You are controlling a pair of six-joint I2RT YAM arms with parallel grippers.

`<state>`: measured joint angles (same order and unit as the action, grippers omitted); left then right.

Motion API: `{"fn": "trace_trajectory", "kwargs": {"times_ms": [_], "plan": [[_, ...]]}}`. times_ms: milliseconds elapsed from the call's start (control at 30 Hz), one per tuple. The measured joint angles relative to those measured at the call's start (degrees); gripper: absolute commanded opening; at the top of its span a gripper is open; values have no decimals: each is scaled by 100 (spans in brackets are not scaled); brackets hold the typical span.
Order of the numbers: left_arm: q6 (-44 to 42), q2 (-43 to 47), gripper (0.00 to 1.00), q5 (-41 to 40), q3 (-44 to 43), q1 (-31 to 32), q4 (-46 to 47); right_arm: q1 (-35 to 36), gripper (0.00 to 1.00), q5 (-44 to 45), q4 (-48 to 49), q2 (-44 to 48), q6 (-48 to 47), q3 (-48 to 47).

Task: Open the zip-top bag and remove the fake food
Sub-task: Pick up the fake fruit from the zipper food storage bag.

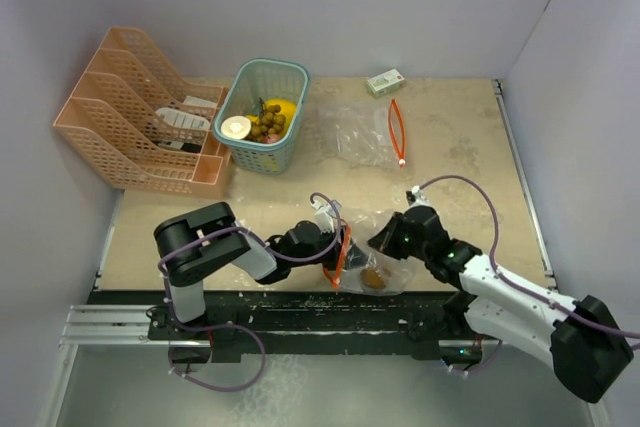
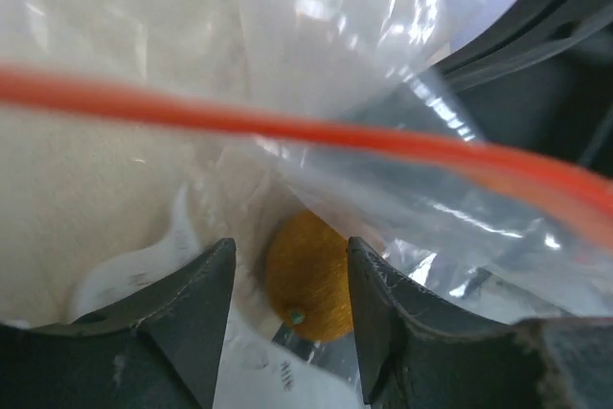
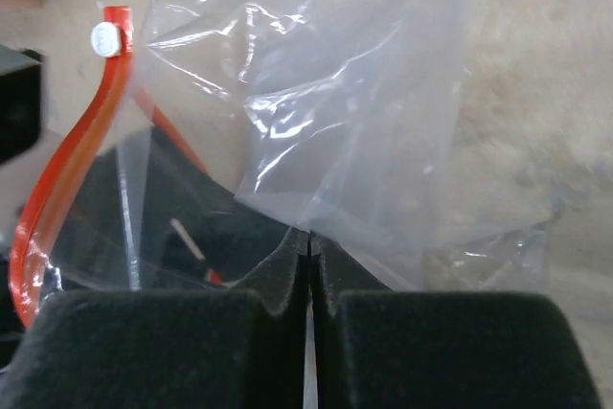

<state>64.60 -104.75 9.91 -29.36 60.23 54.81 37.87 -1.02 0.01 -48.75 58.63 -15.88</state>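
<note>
The clear zip-top bag [image 1: 385, 269] with its orange zip [image 2: 287, 126] lies at the near table edge between both arms. My right gripper [image 3: 308, 237] is shut on a fold of the bag's plastic [image 3: 345, 112], its orange strip and white slider [image 3: 105, 37] hanging to the left. My left gripper [image 2: 290, 256] reaches into the bag mouth, jaws open. A round orange-brown piece of fake food [image 2: 311, 275] sits between and just beyond its fingertips, near the right finger [image 2: 383, 313]. More fake food lies in the teal basket [image 1: 262, 115].
A second, empty clear bag [image 1: 355, 132] with an orange zip [image 1: 397, 132] lies at mid table. A small white-green box [image 1: 385, 82] stands at the back. A peach file organizer [image 1: 140, 127] stands back left, beside the basket.
</note>
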Motion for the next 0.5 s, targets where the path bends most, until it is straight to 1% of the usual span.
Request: {"fn": "trace_trajectory", "kwargs": {"times_ms": [33, 67, 100, 133, 167, 200, 233, 267, 300, 333, 367, 433, 467, 500], "plan": [[17, -24, 53, -4, 2, 2, -4, 0, 0, 0, 48, -199, -76, -175], [28, -31, 51, -11, 9, 0, -2, 0, 4, 2, 87, -319, -144, -326], [33, -31, 50, -11, 22, 0, 9, 0, 19, 7, 111, -380, -203, -446], [37, -31, 48, -20, 28, -9, 26, 0, 41, 22, 111, -422, -284, -601], [39, -31, 47, -26, 39, -13, 46, 0, 59, 44, 105, -439, -323, -726], [61, -31, 46, -33, 59, -15, 83, 0, 75, 103, 22, -448, -424, -918], [79, -31, 46, -35, 79, -15, 111, 0, 85, 184, -76, -444, -540, -1113], [87, -31, 46, -39, 94, -15, 138, 0, 90, 251, -140, -422, -573, -1246], [98, -31, 46, -55, 105, -15, 155, 0, 92, 365, -271, -376, -675, -1403], [109, -31, 46, -72, 109, -17, 168, 4, 91, 501, -444, -291, -741, -1541], [131, -31, 46, -85, 111, -24, 168, 7, 84, 621, -573, -195, -785, -1622], [184, -39, 46, -116, 111, -63, 173, 7, 65, 916, -935, 120, -837, -1711], [203, -48, 46, -116, 111, -96, 173, 7, 59, 1029, -1121, 315, -850, -1711], [214, -57, 46, -118, 111, -127, 175, 7, 55, 1095, -1274, 448, -841, -1709]]}}
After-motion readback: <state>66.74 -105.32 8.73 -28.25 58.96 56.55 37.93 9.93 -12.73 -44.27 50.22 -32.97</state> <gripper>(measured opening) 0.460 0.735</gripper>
